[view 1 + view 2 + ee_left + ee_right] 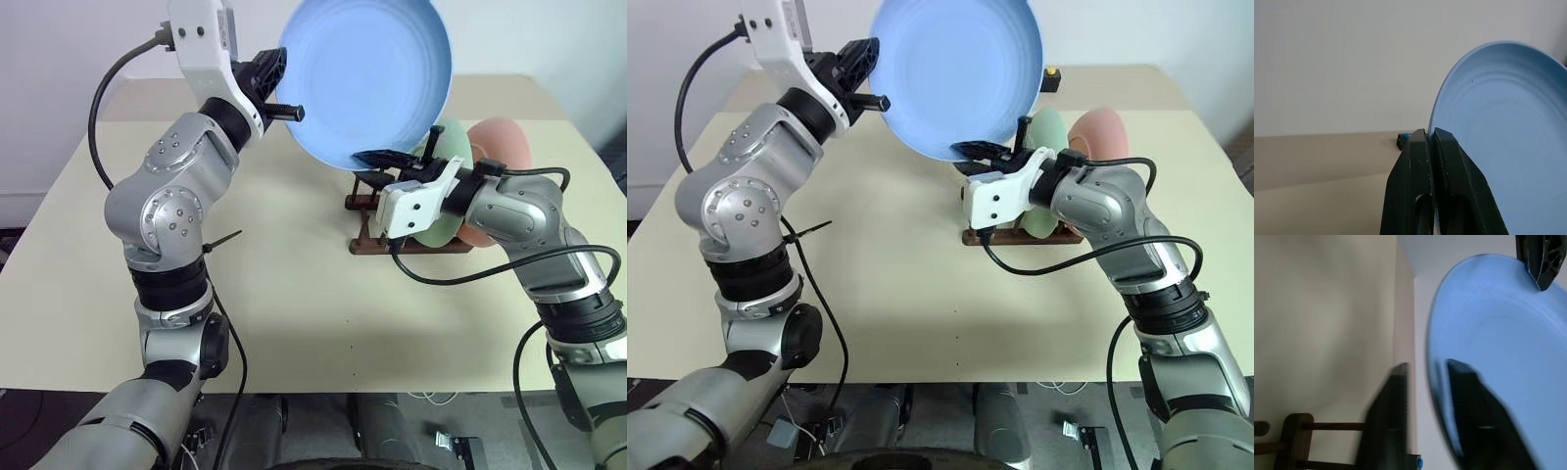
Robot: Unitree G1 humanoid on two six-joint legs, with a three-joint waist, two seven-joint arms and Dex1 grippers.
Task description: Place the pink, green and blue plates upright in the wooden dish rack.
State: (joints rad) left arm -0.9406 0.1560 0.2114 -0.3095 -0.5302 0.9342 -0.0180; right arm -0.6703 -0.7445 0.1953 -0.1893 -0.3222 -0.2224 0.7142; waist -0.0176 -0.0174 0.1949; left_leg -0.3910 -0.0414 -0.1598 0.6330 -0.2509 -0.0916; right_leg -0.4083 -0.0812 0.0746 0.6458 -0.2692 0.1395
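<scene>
Green plate [446, 147] and pink plate [502, 147] stand in the wooden dish rack [364, 240] — only the blue plate [367, 78] remains. My left gripper [1431, 139] pinches its rim; my right gripper [384, 159] seems to be closing on its lower edge — blurred there.

Head pair downward; wrists close-up.

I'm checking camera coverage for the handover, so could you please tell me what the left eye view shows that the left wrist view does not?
Left eye view alone: the green plate and pink plate standing in the rack on the table, and the right gripper at the blue plate's lower edge.

Left wrist view alone: a close look at the left gripper shut on that plate's rim, plus a small dark object with a blue tip behind it.

Both: the blue plate, held up in the air by the left gripper.
</scene>
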